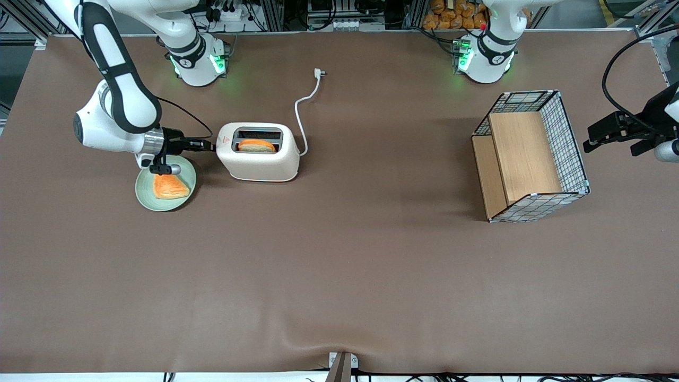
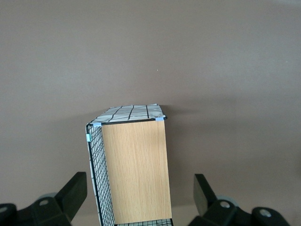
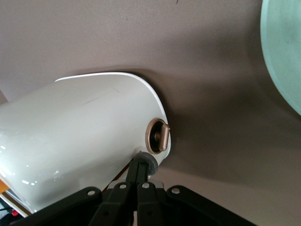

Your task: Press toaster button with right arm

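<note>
A green plate [image 1: 146,193] lay nearest the front camera at the working arm's end of the brown table [image 1: 339,276], with an orange-crusted slice of toast [image 1: 171,187] on it. Just above the plate's rim reached the right arm [image 1: 114,114], its wrist tilted down toward the toaster [image 1: 259,159]. The gripper [image 1: 210,146] was at the toaster's narrow end, its fingers [image 3: 139,172] pressed together with nothing between them, the tips against a small grey button [image 3: 149,159] on that end. In the right wrist view a round copper-coloured dial [image 3: 158,135] sat just beside the button on the same cream face [image 3: 80,136], and the plate's pale edge [image 3: 282,56] showed close by.

The toaster stood a little farther from the camera than the plate, just beside it, with a second slice of bread [image 1: 257,146] in its top slot. A white cord [image 1: 303,109] ran from its other end farther up the table to a loose plug [image 1: 319,72]. Well apart, toward the parked arm's end, stood a wire basket [image 1: 570,135] with wooden panels [image 1: 522,154].
</note>
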Motion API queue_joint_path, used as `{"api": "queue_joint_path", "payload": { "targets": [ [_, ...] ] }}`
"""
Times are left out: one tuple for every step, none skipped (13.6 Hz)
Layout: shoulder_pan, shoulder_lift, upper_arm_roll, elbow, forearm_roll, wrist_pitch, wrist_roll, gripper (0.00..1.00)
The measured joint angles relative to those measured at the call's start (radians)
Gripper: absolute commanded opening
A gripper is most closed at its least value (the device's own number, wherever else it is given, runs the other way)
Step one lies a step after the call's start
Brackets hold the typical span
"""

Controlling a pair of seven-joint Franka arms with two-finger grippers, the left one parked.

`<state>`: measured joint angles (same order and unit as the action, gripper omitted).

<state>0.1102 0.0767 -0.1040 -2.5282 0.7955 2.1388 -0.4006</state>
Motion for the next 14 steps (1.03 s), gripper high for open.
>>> {"api": "queue_joint_path", "payload": {
  "targets": [
    [0.000,0.001,-0.001,0.000,0.004,0.000,-0.003,0.00],
    [0.000,0.001,-0.001,0.000,0.006,0.001,-0.003,0.00],
    [0.000,0.001,-0.001,0.000,0.006,0.001,-0.004,0.00],
    [0.000,0.001,-0.001,0.000,0.006,0.001,-0.004,0.00],
    [0.000,0.001,-0.001,0.000,0.007,0.002,-0.004,0.00],
    [0.000,0.001,-0.001,0.000,0.007,0.002,-0.006,0.00],
    [0.000,0.001,-0.002,0.000,0.007,0.001,-0.008,0.00],
    [0.000,0.001,-0.002,0.000,0.007,0.001,-0.009,0.00],
    [0.000,0.001,-0.002,0.000,0.007,0.001,-0.011,0.00],
    [0.000,0.001,-0.002,0.000,0.007,0.001,-0.012,0.00],
    [0.000,0.001,-0.002,0.000,0.008,0.001,-0.013,0.00],
    [0.000,0.001,-0.002,0.000,0.008,0.001,-0.014,0.00],
    [0.000,0.001,-0.002,0.000,0.008,0.001,-0.017,0.00],
    [0.000,0.001,-0.002,0.000,0.008,0.001,-0.019,0.00]
  ]
}}
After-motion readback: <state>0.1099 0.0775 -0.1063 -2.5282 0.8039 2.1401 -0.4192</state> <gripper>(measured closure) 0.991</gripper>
